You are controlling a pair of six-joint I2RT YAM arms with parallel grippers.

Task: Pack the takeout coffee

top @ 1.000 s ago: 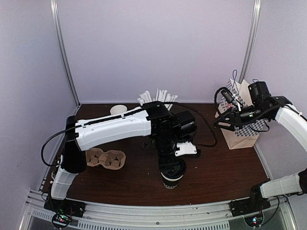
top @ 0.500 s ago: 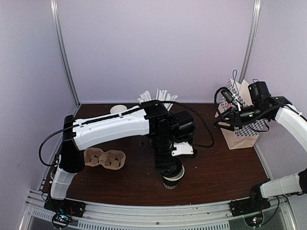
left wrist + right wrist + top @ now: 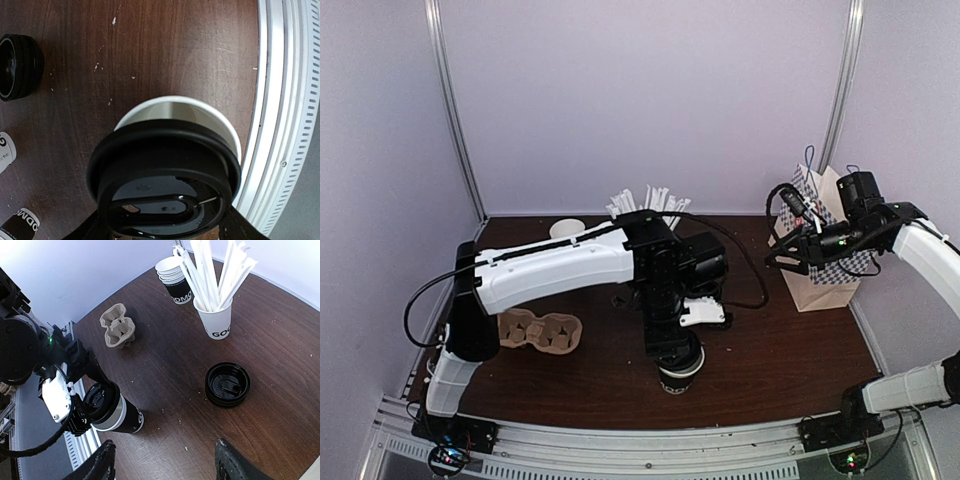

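Observation:
A black paper cup with white lettering (image 3: 678, 380) stands near the table's front edge. It also shows in the right wrist view (image 3: 125, 416). My left gripper (image 3: 670, 342) is shut on a black plastic lid (image 3: 165, 185) and holds it on top of this cup. The lid sits off-centre, so the cup's white rim (image 3: 200, 106) shows past its near right side. The lid also shows in the right wrist view (image 3: 97, 402). My right gripper (image 3: 782, 258) is open and empty, raised at the right beside the paper bag (image 3: 825, 282).
A stack of black lids (image 3: 227, 384) lies mid-table. A white cup of straws (image 3: 215, 322) and a stack of lidless cups (image 3: 175, 282) stand at the back. A cardboard cup carrier (image 3: 540, 332) lies left. The metal rail (image 3: 280, 125) runs just past the cup.
My left gripper with the lid has shifted slightly left and settled over the cup. The right arm has not moved.

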